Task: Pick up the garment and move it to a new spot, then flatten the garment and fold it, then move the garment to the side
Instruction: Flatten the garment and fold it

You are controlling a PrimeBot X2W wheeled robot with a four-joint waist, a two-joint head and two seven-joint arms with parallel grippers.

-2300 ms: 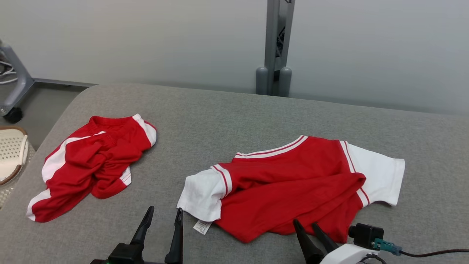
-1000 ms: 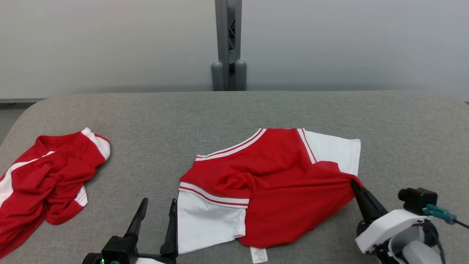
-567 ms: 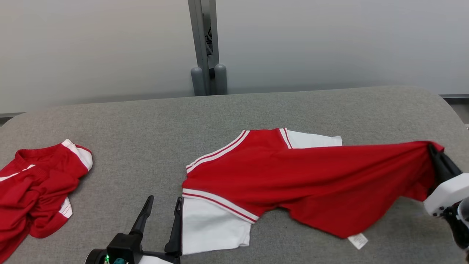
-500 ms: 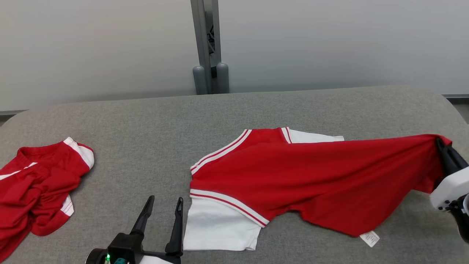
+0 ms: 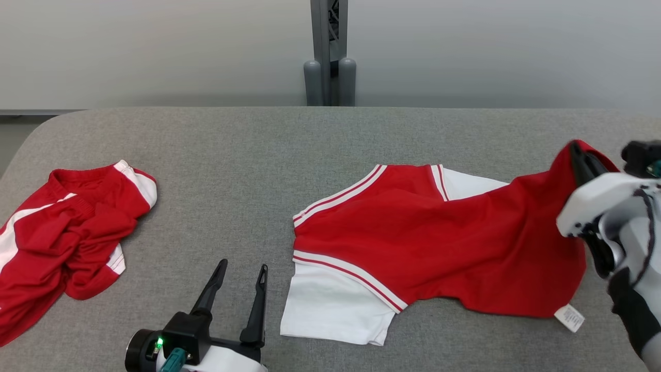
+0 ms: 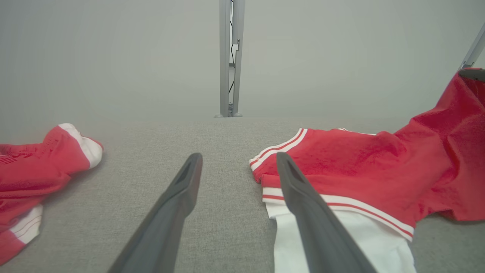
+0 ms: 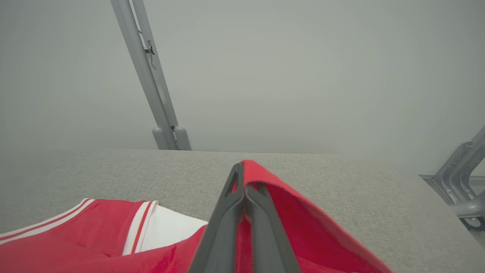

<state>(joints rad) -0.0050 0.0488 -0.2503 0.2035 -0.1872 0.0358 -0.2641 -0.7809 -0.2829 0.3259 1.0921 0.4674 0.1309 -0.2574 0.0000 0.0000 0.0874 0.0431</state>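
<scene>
- Head view: my right claw (image 5: 577, 152) is pinched shut on the red hem of the garment (image 5: 428, 243) and holds that corner up at the right. The rest lies on the grey tabletop (image 5: 232, 150). My left claw (image 5: 244, 265) is spread wide and empty, just beside the white sleeve. I count two pieces of clothing: the second is a crumpled garment (image 5: 67, 227) at the left.
- Left wrist view: the sleeve lies under my right-hand finger (image 6: 310, 212).
- Right wrist view: red cloth drapes over my closed fingers. Behind are a plain grey wall (image 7: 303, 76) and a metal post (image 7: 151, 76).
</scene>
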